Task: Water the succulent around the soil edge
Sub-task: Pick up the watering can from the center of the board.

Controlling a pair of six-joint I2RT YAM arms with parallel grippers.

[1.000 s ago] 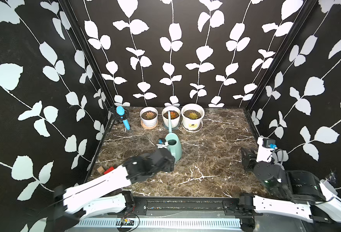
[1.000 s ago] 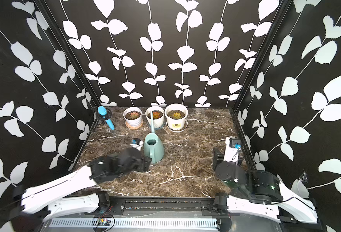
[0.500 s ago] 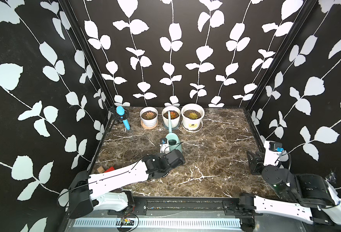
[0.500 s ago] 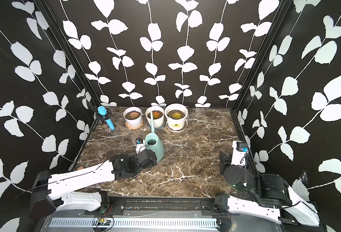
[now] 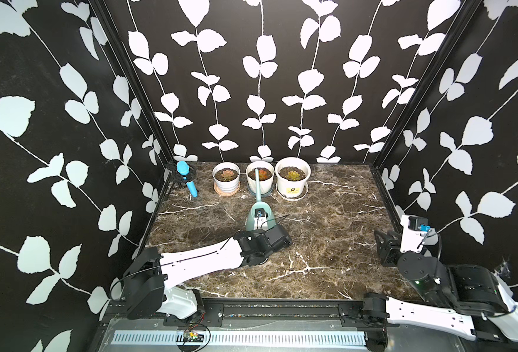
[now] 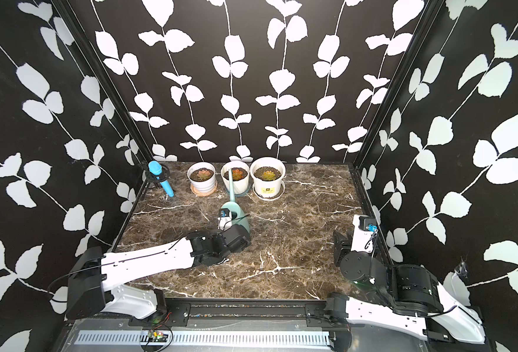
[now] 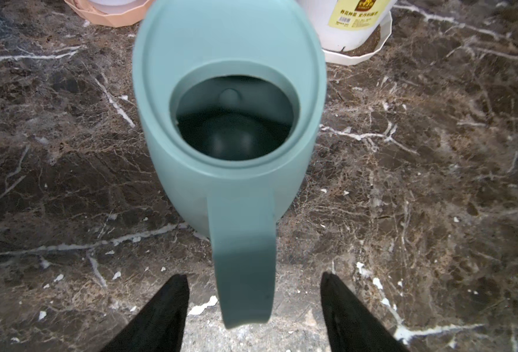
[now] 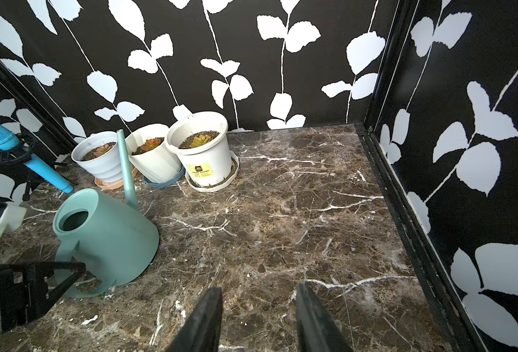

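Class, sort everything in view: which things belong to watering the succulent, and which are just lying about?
For the job: teal plastic watering can; left gripper; ribbed white succulent pot; white succulent pot on blue saucer; yellow-labelled white succulent pot.
Lying about: blue microphone on black stand; right gripper, holding nothing.

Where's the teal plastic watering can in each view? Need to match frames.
Top view: teal plastic watering can just below picture centre.
Top view: below centre, slightly left.
Left wrist: close up, opening and handle facing camera.
Right wrist: seen from its side.
Shared landmark: white pot with yellow label, beyond the can.
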